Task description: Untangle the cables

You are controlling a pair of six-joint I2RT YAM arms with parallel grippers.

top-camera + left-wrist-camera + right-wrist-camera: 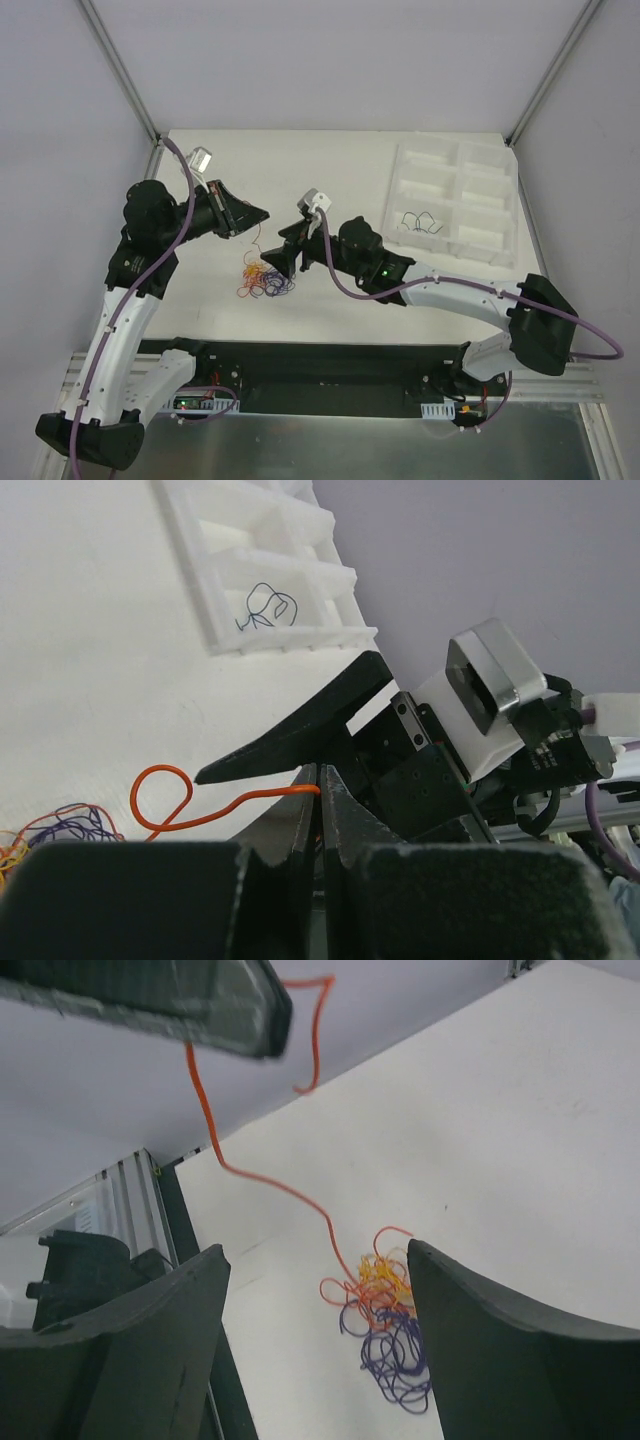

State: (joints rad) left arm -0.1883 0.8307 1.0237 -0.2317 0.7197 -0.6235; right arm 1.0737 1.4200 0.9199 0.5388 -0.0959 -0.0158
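A small knot of cables (263, 281), orange, yellow and purple-blue, lies on the white table between the arms. My left gripper (262, 214) is shut on one orange cable (232, 803), which hangs slack from its tips (320, 771) down to the knot (55, 832). My right gripper (274, 263) stands open just right of the knot. In the right wrist view the knot (385, 1330) lies on the table between and below the two fingers (315, 1252), nearer the right one. The orange strand (250, 1175) rises from it to the left gripper's finger (180, 1000).
A white compartmented tray (455, 160) sits at the back right, with a loose black cable (420, 220) in one compartment, also seen in the left wrist view (262, 610). Thick purple hoses run along both arms. Metal frame posts stand at the table's back corners.
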